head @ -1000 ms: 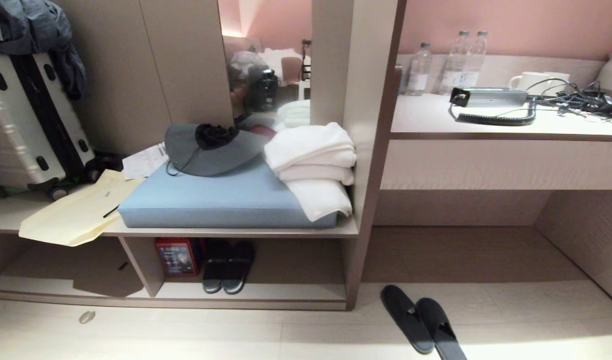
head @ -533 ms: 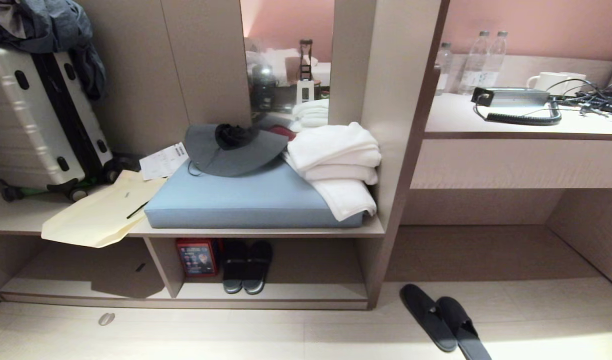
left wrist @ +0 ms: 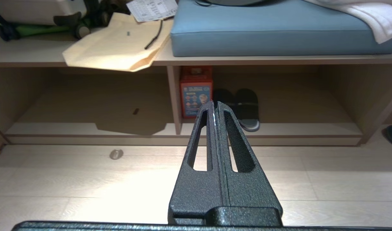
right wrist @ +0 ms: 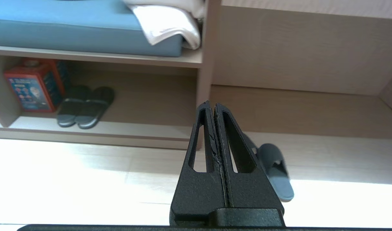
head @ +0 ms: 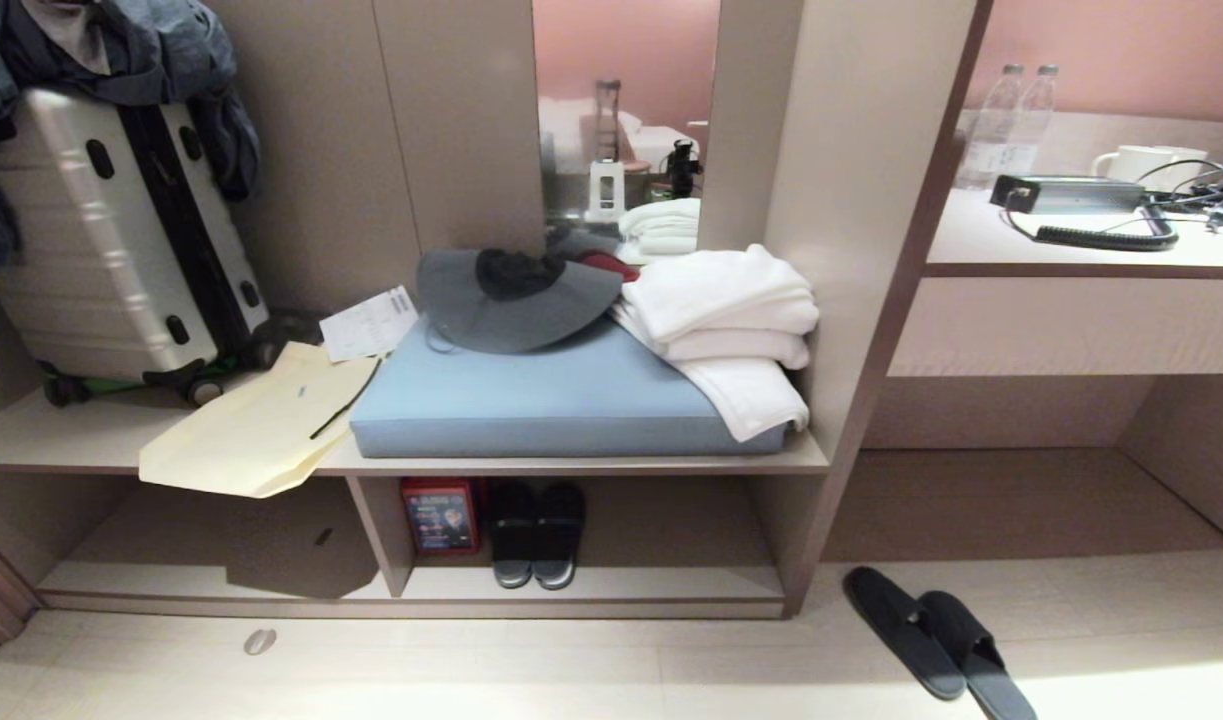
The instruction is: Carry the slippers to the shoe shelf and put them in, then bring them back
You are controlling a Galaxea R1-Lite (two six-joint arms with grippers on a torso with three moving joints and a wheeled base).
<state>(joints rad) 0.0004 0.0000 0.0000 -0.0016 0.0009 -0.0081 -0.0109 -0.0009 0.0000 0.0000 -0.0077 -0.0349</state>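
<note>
Shoe shelf (head: pixel 611 583): two black sandals (head: pixel 536 532), one red box (head: pixel 438 515); floor: two slippers (head: pixel 936 642); left end effector (left wrist: pixel 214 104) and right end effector (right wrist: pixel 212 104) closed, empty.

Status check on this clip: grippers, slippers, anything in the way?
Left gripper and right gripper shut, empty. Slippers on floor, right of shoe shelf. Black sandals and red box already inside shelf.

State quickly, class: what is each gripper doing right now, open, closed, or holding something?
Left gripper: fingers closed, holding nothing, above the floor.
Right gripper: fingers closed, holding nothing; the slippers lie on the floor.
</note>
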